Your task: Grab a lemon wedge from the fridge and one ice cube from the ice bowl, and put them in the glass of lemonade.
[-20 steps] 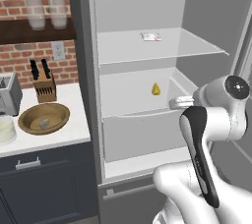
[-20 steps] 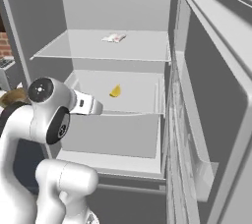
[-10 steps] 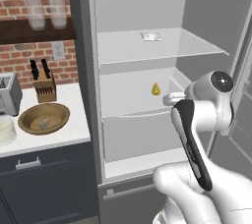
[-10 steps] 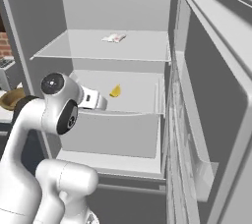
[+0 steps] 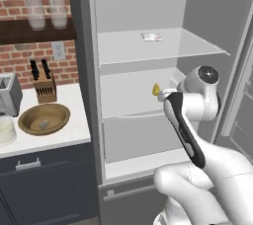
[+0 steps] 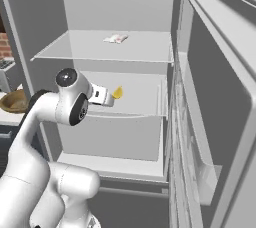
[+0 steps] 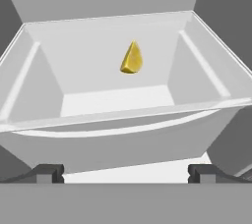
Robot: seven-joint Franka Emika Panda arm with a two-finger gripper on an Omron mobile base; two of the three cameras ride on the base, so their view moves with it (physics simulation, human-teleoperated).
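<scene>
The fridge (image 5: pixel 83 76) stands open, with its door (image 6: pixel 215 87) swung out to the right. The tiny yellow lemon wedge (image 5: pixel 156 89) (image 6: pixel 117 92) lies on the clear lower shelf above the white drawer (image 7: pixel 113 129), and in the hand view the lemon wedge (image 7: pixel 132 58) is straight ahead. My gripper (image 7: pixel 126 174) (image 6: pixel 110 100) is open at the drawer's front lip, a short way from the wedge, with nothing between its fingers. The wooden ice bowl (image 5: pixel 44 119) (image 6: pixel 12 101) sits on the counter with a pale ice cube (image 5: pixel 44 124) inside. The glass of lemonade (image 5: pixel 5 130) stands at the far left edge.
A flat white packet (image 5: pixel 151 36) (image 6: pixel 115 38) lies on the upper shelf. On the counter are a knife block (image 5: pixel 43 86) and a toaster (image 5: pixel 7 93). Tall glasses (image 5: pixel 47 7) stand on the wall shelf. Dark blue cabinets (image 5: pixel 44 184) run below the counter.
The arm has reached forward and left into the fridge, bringing the hand close to the lemon wedge. The wedge, bowl and glass have not moved.
</scene>
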